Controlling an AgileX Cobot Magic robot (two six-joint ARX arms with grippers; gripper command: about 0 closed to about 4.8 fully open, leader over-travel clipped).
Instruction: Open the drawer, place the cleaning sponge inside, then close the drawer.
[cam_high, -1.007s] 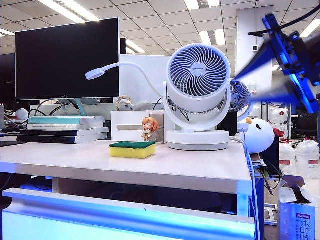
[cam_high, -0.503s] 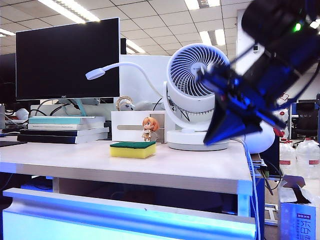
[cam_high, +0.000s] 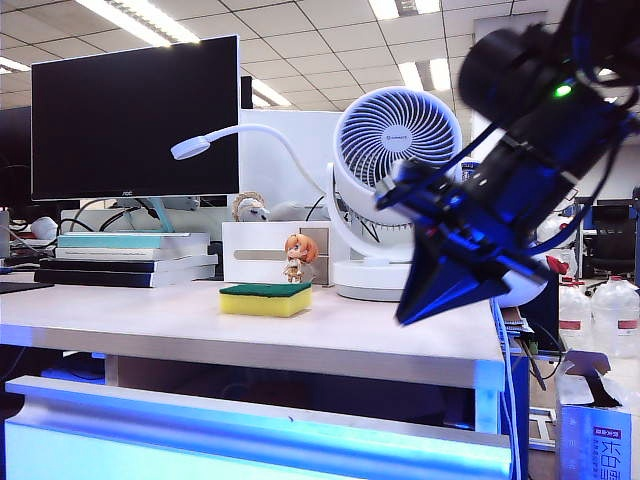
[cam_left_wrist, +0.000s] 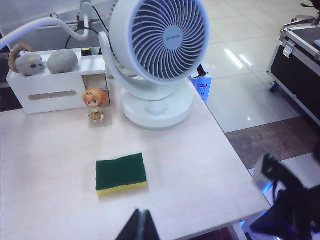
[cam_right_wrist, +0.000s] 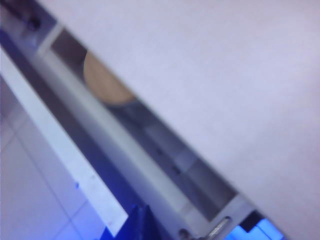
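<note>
Small rectangular yellow foam cleaning sponge (cam_high: 265, 298) with thin dark green scouring layer uppermost, lying flat on pale wooden desk top (cam_high: 150, 325), in front of small orange-haired figurine (cam_high: 297, 257) and near base of round white desk fan (cam_high: 395, 190); nothing touching it. Same sponge seen from above in left wrist view (cam_left_wrist: 121, 173), well clear of desk edge. Judged light, soft and compressible, rough on the green face, not fragile; best taken across the two long foam sides, jaws straddling the short width, with moderate squeeze so that the block neither slips nor folds. Wide, shallow white-fronted drawer (cam_high: 250, 440) with long silvery rail (cam_high: 260, 415) beneath desk top, glowing blue-white; apparently pulled somewhat forward of the desk edge, though how far open cannot be told, right wrist view being blurred (cam_right_wrist: 100, 150). Drawer judged stiff, sliding on runners, best handled by the rail near its middle to avoid racking. Right gripper (cam_high: 415, 308) hanging above right part of desk near its front edge, dark fingers pressed together to a single point, carrying nothing. Left gripper (cam_left_wrist: 142, 229) held high and well back from sponge, tips together, likewise empty.
</note>
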